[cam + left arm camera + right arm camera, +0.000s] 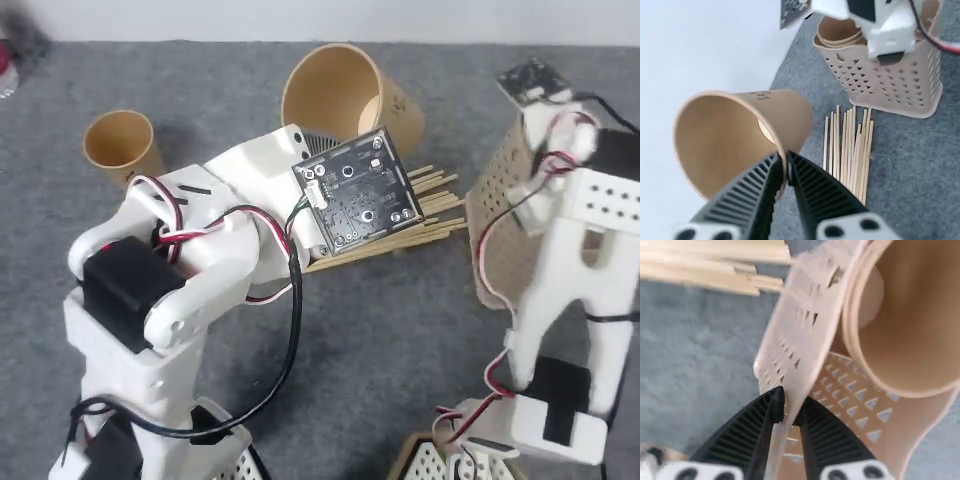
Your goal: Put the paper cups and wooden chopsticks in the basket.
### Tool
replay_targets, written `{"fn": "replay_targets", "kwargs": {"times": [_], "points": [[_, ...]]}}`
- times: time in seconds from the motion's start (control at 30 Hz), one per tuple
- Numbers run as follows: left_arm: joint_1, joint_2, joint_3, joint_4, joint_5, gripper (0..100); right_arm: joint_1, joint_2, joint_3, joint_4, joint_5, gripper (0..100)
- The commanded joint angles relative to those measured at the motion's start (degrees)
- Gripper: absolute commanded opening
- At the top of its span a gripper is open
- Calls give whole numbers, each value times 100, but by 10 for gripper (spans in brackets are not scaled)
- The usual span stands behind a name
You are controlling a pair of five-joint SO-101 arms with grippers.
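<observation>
Currently, the left gripper [788, 167] is clamped on the rim of a tipped paper cup [720, 140]. The right gripper [790, 410] pinches the basket [805, 325] wall. The chopsticks [847, 145] lie between cup and basket; bare grey mat [920, 165] lies beside them.

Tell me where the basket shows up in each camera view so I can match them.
High view: basket at the right, partly behind an arm.
Left wrist view: basket beyond the chopsticks, with paper cups inside.
Right wrist view: basket close up, its wall gripped by the right gripper.
Shared landmark: the chopsticks lying beside the basket, seen in all three views.
</observation>
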Motion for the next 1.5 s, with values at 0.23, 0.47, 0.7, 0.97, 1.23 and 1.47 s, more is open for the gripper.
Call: {"fn": "replay_targets", "kwargs": {"times": [0.23,0.47,0.7,0.97,1.23,1.47], "points": [[-9,-132,884,-501,53,13,593,-215,123,242,1811,8],[-9,-132,927,-607,35,13,620,-1754,1626,242,3323,8],[-9,-158,936,-633,35,13,637,-3310,2681,233,3780,8],[0,-176,919,-563,53,13,1042,-3618,3015,224,4079,8],[527,-176,901,-589,308,13,884,-3688,3200,215,3543,275],[870,-176,901,-589,387,13,215,-4567,2418,215,2734,205]]}}
